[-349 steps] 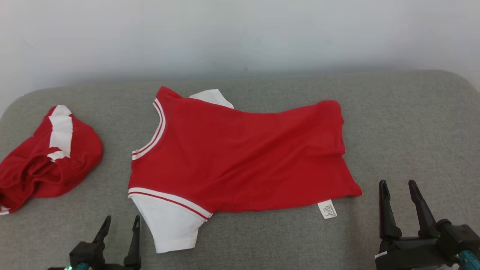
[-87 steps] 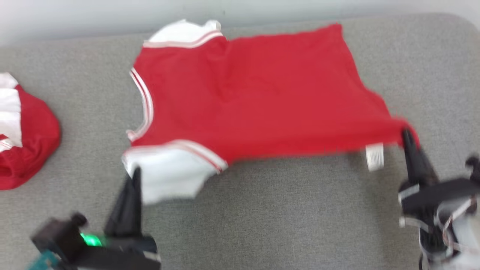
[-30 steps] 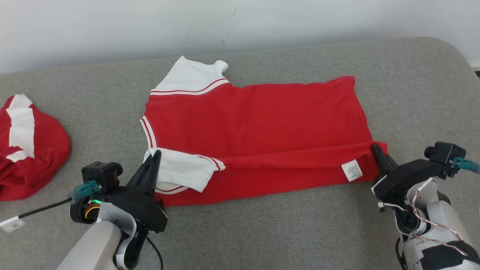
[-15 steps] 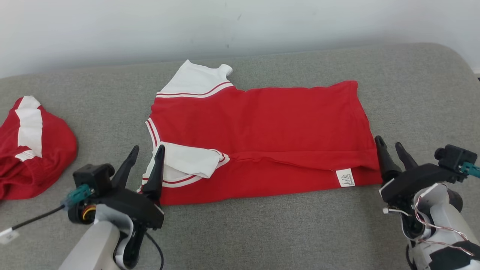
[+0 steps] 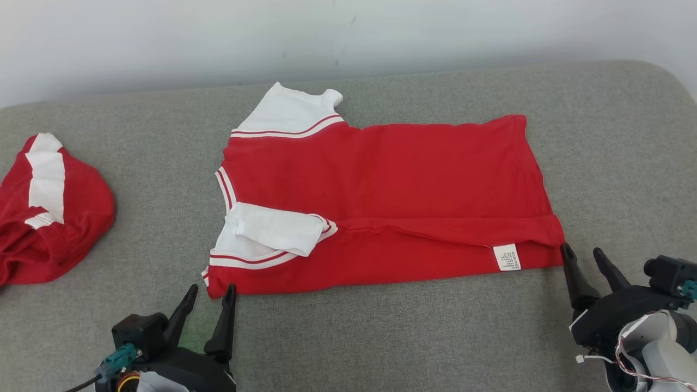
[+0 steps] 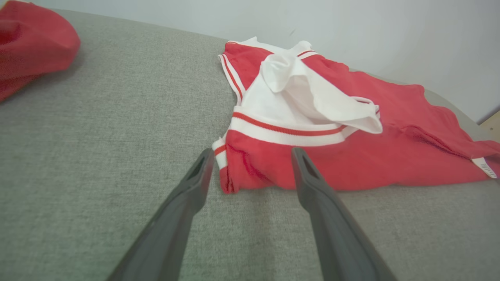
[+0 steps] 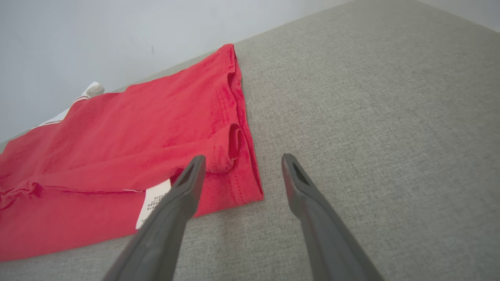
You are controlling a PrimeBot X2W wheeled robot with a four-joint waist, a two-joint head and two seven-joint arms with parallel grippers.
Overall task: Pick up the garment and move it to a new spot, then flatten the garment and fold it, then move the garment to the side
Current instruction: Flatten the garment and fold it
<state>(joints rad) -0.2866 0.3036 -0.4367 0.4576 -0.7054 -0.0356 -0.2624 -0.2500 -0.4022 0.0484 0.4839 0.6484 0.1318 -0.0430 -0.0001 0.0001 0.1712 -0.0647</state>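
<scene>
Though clenched on the garment (image 5: pixel 381 179) before, left hand (image 5: pixel 212 288) and right hand (image 5: pixel 582 249) are now released.

Right gripper (image 7: pixel 242 162) open beside garment's (image 7: pixel 129 140) hem corner.

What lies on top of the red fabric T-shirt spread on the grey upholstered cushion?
On the red T-shirt lie its folded-back white sleeve and a small white care label. The red fabric under that sleeve is covered.
</scene>
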